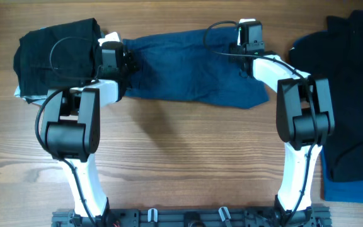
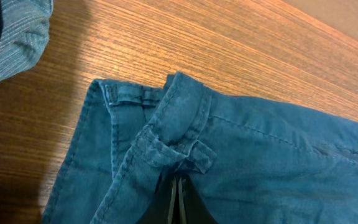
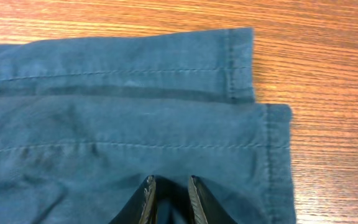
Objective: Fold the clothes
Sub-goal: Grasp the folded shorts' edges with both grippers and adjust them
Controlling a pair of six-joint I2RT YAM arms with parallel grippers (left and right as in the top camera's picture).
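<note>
- Biggest thing first: the wooden bench [image 1: 188, 157] stretches right across the shot and carries all the cloth.
- Over on the right edge lies the black polo shirt [image 1: 351, 94], white logo showing. It is well apart from the action and no part of this fold.
- Centre stage, the denim shorts [image 1: 181, 72]! They lie flat along the far half of the bench as one long strip between the two arms, waist to the left, legs to the right.
- At the left end sits the black garment [image 1: 55, 53], folded flat, just beside the waist end of the shorts.
- Now the detail: in the right wrist view two leg hems [image 3: 240, 62] sit one on the other, slightly offset. I judge the leg-over-leg fold is done.
- The waistband [image 2: 185, 118] rides up in a ridge by a belt loop in the left wrist view.
- The left claw [image 2: 178, 186] is pressed tight together right at that ridge, and it looks to be pinching the waistband denim.
- The right claw [image 3: 169, 186] stands at a narrow gap near the hem end with blue cloth between its fingers, but no pinch there yet.
- What's left, as I read it: bring one end across to the other, waist to hems, then flatten. The strip lies at full length, so that crosswise fold is not yet made.
</note>
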